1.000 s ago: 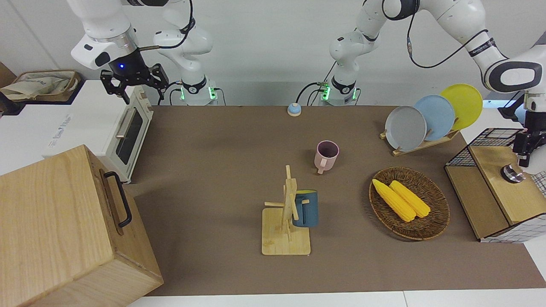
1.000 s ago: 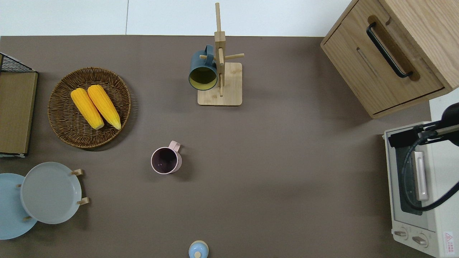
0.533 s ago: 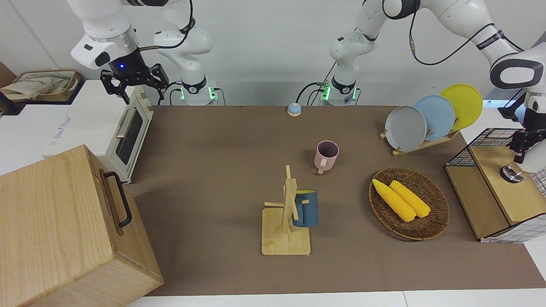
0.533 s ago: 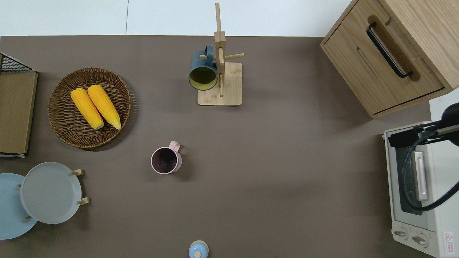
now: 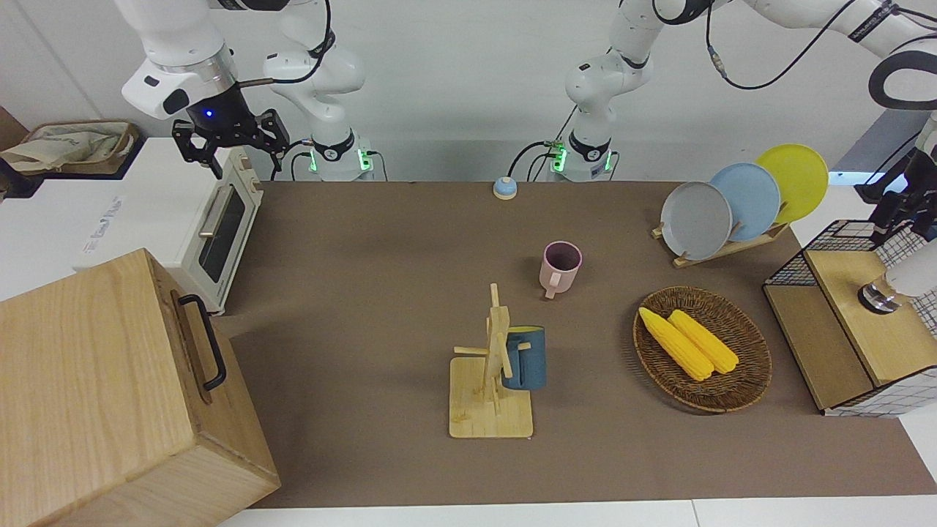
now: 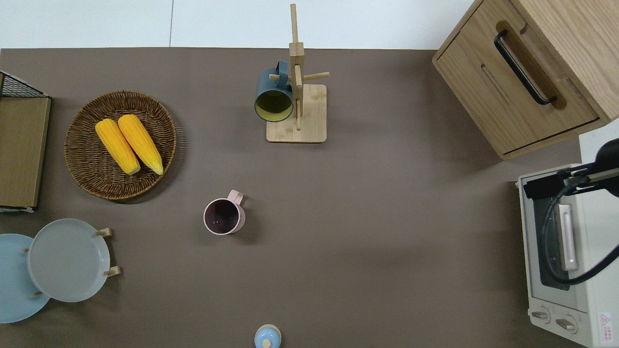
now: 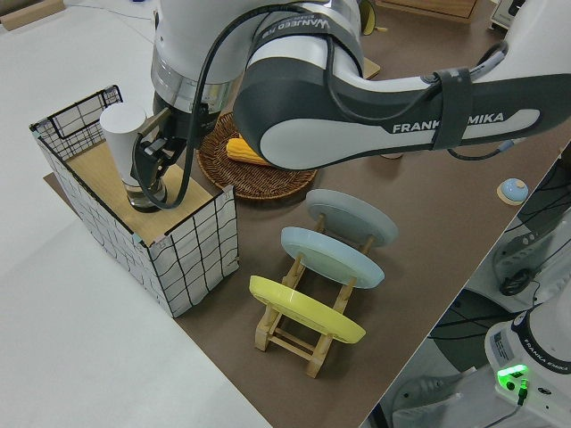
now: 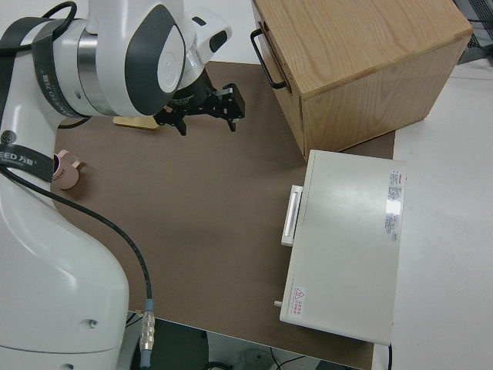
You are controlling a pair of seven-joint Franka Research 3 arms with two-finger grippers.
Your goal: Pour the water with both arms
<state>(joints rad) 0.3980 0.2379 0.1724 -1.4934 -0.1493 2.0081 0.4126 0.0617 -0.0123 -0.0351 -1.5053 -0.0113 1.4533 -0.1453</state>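
The left gripper (image 7: 153,153) is open near a white cup (image 7: 125,143), standing on the wooden shelf (image 7: 134,192) at the left arm's tabletop edge. The right arm is parked, its gripper (image 5: 228,140) spread open. A pink mug (image 6: 223,217) stands mid-tabletop.

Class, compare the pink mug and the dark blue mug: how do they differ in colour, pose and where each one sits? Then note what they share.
Colour: the pink mug is pale pink with a dark inside; the dark blue mug has a yellow-green inside.
Pose: the pink mug stands upright; the blue one hangs tilted by its handle.
Place: the pink mug rests on the table; the blue one hangs on the wooden mug tree, farther from the robots.
Shared: each has one handle.
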